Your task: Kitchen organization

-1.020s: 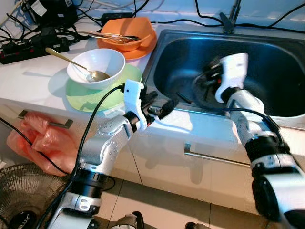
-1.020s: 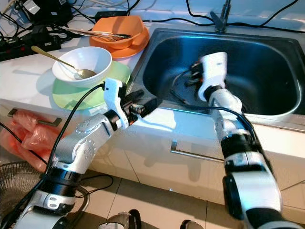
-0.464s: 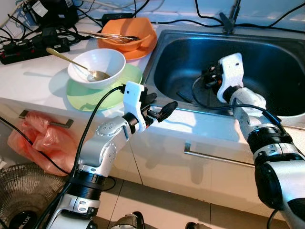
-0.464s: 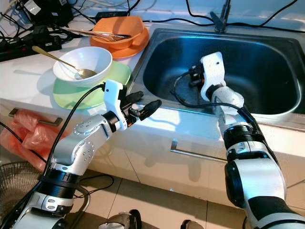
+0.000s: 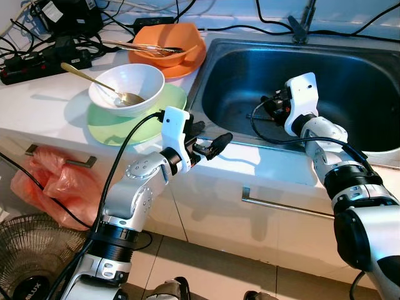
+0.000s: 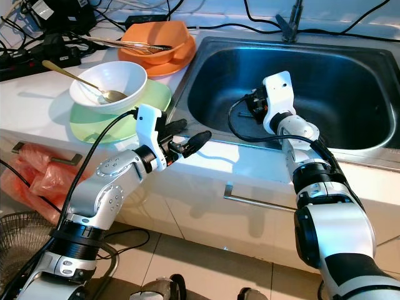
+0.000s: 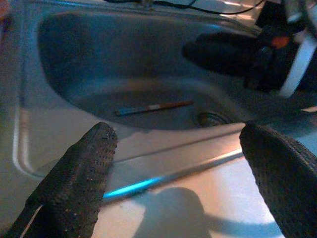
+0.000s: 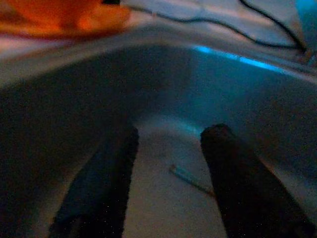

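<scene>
- A stainless steel sink [image 5: 215,59] was seen set into a white counter [image 5: 37,103], with a thin stick-like utensil [image 7: 153,106], probably a chopstick or straw, lying flat on the basin floor near the drain [image 7: 210,118].
- The right gripper [image 6: 250,107] was held inside the basin, above the floor, with its fingers [image 8: 237,183] spread apart and nothing between them; the utensil appeared in the right wrist view just past the gap, so a pick-up of it was judged to be the step in hand.
- The left gripper [image 5: 212,145] was held over the sink's front rim, its fingers [image 7: 74,173] wide apart and empty, apparently kept clear of the basin so that the other arm had room.
- On the counter to the left of the sink, a white bowl [image 5: 128,84] with a gold spoon [image 5: 94,80] resting in it was stacked on a green plate [image 5: 112,128], and behind it an orange bowl [image 5: 169,39] holding cutlery sat on an orange plate [image 5: 184,67]; the dishes were judged to be gathered there for sorting.
- Black cables and a power strip [image 5: 37,62] were lying at the far left of the counter, well apart from the sink.
- A pink plastic bag [image 5: 53,184] was hanging from a cabinet handle below the counter, beside a floor fan [image 5: 25,262].
- The thin utensil lay flat on smooth steel, so a slipping grasp was judged a risk.
</scene>
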Motion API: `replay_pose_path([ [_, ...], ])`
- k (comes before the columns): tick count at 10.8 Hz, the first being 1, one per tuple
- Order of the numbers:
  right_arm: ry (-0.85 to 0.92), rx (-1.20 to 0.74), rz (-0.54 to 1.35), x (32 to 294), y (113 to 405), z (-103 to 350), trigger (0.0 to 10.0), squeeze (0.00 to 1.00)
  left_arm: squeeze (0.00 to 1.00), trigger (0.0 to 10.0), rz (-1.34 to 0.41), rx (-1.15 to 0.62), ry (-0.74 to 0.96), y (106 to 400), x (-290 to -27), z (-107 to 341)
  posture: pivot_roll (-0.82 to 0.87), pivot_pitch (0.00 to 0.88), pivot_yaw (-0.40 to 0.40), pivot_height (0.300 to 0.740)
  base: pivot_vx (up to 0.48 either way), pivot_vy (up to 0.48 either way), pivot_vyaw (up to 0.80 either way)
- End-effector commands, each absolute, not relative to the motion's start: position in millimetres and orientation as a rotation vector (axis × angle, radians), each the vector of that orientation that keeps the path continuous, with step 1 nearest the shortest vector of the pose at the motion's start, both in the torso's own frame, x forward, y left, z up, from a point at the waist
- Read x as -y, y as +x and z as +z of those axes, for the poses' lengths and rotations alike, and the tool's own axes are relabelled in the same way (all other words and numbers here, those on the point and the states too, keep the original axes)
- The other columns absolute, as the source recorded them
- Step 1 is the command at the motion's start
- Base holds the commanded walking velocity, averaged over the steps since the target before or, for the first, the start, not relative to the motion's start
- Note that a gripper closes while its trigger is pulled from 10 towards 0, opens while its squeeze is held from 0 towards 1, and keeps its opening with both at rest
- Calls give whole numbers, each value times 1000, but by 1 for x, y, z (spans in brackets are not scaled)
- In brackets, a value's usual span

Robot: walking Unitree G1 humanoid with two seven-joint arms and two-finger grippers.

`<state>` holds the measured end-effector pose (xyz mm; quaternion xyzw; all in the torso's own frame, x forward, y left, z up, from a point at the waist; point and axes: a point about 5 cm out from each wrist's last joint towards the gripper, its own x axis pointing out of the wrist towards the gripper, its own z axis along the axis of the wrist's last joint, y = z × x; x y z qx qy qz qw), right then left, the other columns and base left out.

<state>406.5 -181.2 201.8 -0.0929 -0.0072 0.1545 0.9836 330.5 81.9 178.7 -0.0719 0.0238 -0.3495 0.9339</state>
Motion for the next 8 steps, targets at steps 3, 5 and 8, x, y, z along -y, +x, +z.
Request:
replay_pose_path([
  [3, -146, 163, 426, 154, 411, 240, 10000, 1000, 0, 10000, -570, 163, -83, 342, -100, 217, 50, 140, 114, 740, 0, 0, 0],
  [5, -76, 197, 499, 137, 406, 239, 10000, 1000, 0, 10000, -456, 281, -55, 351, -116, 243, 42, 135, 113, 740, 0, 0, 0],
  [8, 61, 225, 537, 124, 389, 225, 10000, 1000, 0, 10000, -147, 416, -52, 361, -159, 265, 38, 131, 130, 740, 0, 0, 0],
])
